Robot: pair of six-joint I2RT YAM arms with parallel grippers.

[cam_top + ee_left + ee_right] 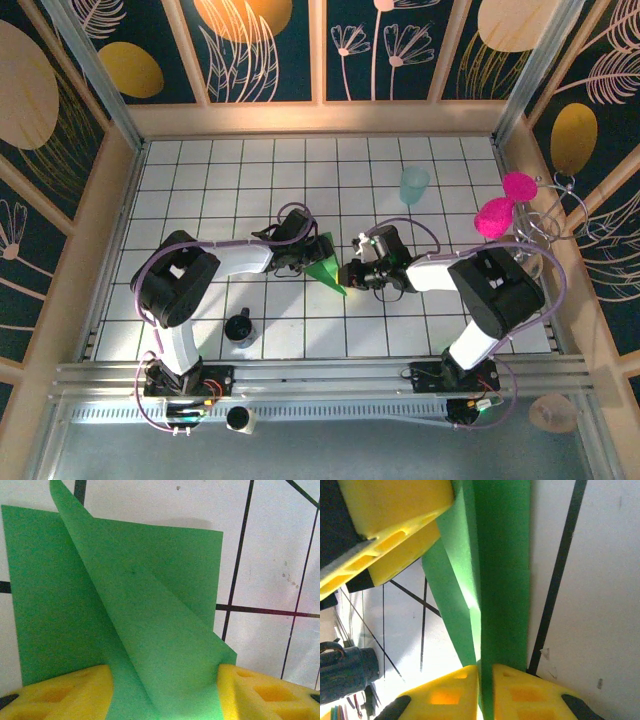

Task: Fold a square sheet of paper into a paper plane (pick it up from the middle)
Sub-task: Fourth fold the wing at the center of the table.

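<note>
Jaws of the right gripper (pixel 481 672) are closing on the square sheet of paper (pixel 502 570); left gripper (pixel 165 675) jaws gape, its raised flap between them.

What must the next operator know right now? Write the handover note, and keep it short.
Left gripper: open, one finger on either side of a raised fold of the paper.
Right gripper: nearly shut, still closing on the paper between the pads.
Paper: middle of the table, between the two grippers.
Done: the sheet is creased, and one flap stands up from it.
Left: all further folds. It has no narrow dart shape yet.
</note>
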